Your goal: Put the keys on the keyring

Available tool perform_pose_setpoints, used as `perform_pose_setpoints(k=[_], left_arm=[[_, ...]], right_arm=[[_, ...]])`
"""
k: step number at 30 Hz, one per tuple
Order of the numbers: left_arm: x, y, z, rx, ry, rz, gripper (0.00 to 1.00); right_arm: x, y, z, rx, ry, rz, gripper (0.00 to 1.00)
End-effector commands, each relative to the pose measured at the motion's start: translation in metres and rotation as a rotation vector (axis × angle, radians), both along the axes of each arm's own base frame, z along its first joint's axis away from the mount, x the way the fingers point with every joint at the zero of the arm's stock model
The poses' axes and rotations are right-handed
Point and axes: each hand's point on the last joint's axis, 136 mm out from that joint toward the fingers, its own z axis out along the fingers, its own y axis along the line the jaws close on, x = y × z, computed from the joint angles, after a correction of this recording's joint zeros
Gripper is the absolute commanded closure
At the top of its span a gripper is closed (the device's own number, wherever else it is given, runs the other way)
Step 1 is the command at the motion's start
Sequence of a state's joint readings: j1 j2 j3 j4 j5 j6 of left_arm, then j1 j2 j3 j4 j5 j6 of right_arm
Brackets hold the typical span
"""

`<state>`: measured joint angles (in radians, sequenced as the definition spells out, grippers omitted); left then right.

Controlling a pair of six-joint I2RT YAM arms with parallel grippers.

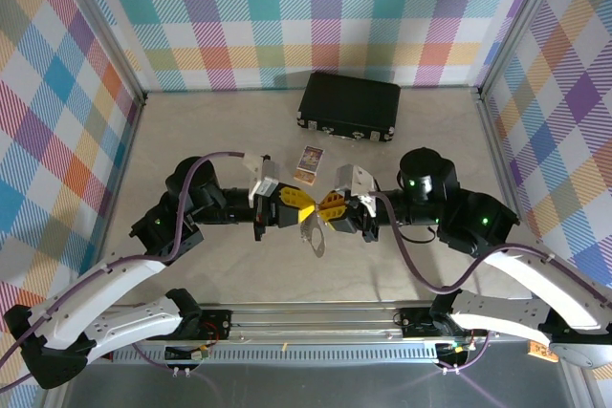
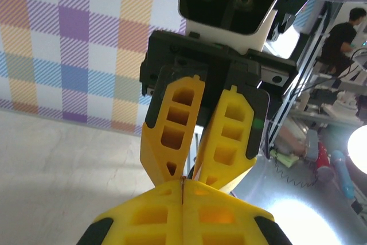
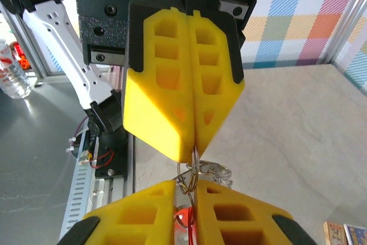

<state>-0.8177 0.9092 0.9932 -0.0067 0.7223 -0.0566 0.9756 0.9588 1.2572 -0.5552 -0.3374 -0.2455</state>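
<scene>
Both grippers meet tip to tip above the middle of the table. My left gripper [image 1: 308, 207] is shut, and in the right wrist view its tips [image 3: 192, 150] pinch a thin wire ring [image 3: 195, 167] of the keyring. The grey keyring [image 1: 314, 236] hangs below the two tips. My right gripper [image 3: 184, 183] has its jaws a narrow gap apart. The keys, a silver key with a red tag [image 3: 189, 222], sit in that gap with the ring running down into it. It is unclear whether the jaws press on them. In the left wrist view my left gripper [image 2: 182, 181] is closed tight.
A black case [image 1: 349, 105] lies at the back of the table. A small printed card [image 1: 309, 163] sits just behind the grippers. Plaid walls close the left, right and back sides. A metal rail [image 1: 316, 317] runs along the near edge.
</scene>
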Motion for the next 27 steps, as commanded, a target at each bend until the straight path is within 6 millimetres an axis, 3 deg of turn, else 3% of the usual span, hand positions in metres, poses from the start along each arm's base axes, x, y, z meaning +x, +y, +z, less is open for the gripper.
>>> perform_pose_setpoints(k=[1,6,9,11,16,21,27], left_arm=[[-0.007,0.002,0.027,-0.131,-0.043,-0.029,1.00],[-0.006,-0.002,0.027,-0.174,-0.013,-0.050,1.00],[-0.004,-0.003,0.021,-0.161,-0.007,-0.042,1.00],[-0.003,-0.003,0.017,-0.138,-0.002,-0.032,1.00],[0.001,0.002,-0.002,-0.017,-0.014,0.026,1.00],[0.002,0.005,-0.020,0.116,-0.012,0.040,0.86],[0.003,0.005,-0.043,0.240,0.009,0.023,0.82]], right_arm=[[-0.010,0.003,0.005,0.045,0.019,0.043,0.84],[-0.011,0.002,0.008,0.069,0.014,0.044,0.86],[-0.010,0.001,0.010,0.076,0.004,0.037,0.94],[-0.009,0.000,0.009,0.073,-0.002,0.030,0.99],[-0.004,-0.003,0.003,0.022,-0.021,0.005,1.00],[0.000,0.000,-0.012,-0.081,-0.011,0.015,1.00],[0.003,0.007,-0.020,-0.137,-0.003,0.027,1.00]])
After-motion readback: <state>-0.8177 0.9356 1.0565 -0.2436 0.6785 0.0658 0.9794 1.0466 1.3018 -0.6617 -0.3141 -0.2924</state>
